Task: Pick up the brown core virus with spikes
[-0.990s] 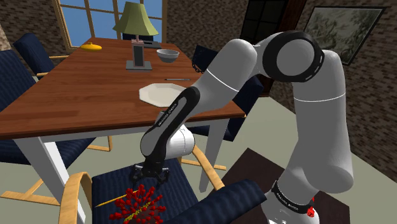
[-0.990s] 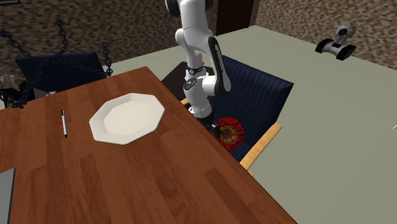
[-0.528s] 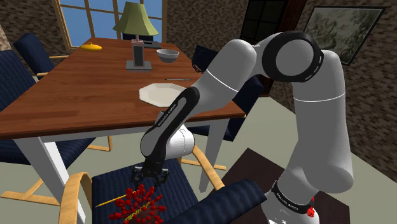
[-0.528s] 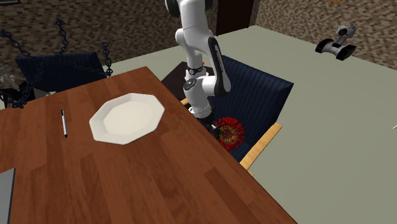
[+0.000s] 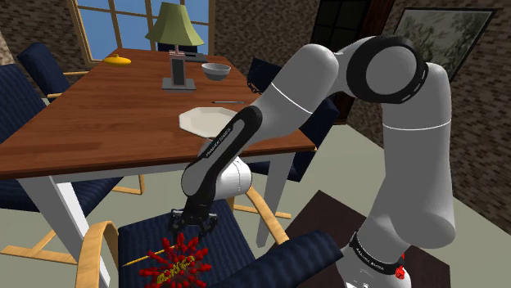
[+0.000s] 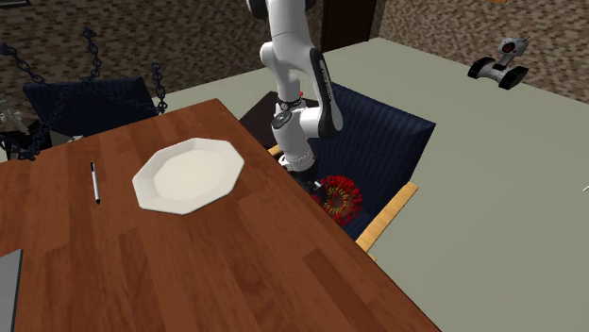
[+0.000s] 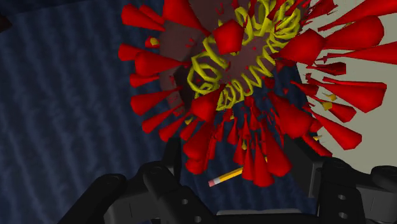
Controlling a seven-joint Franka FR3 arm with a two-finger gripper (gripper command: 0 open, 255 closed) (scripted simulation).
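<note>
**A:** Surroundings, quick?

**B:** Wooden worktop stands above my hand and toward the shoulder view's left. On it are a white many-sided plate close to the near edge, a grey bowl, a green-shaded lamp, a dark upright holder, and a yellow thing at the far end. In the second exterior view a pen lies near the plate. A small wheeled toy robot is on the floor, well apart from everything.

**A:** Anything in the way?

**B:** The worktop's edge runs just beside my arm, and in the second exterior view it hides part of my hand. A pencil, yellow with a pink eraser, lies on the seat under the spikes, between my fingers.

**A:** Target, where and how does it look?

**B:** The virus sits on the dark blue seat of a chair with wooden arms, right below my hand. It has a brownish see-through core with yellow squiggles coiled over it. Red cone spikes stick out all round, a few with yellow bits at the tip.

**A:** Hand state?

**B:** Fingers spread wide, one each side of the nearest spikes, gripping nothing. I can't tell whether the pads brush any spike tips.
</note>
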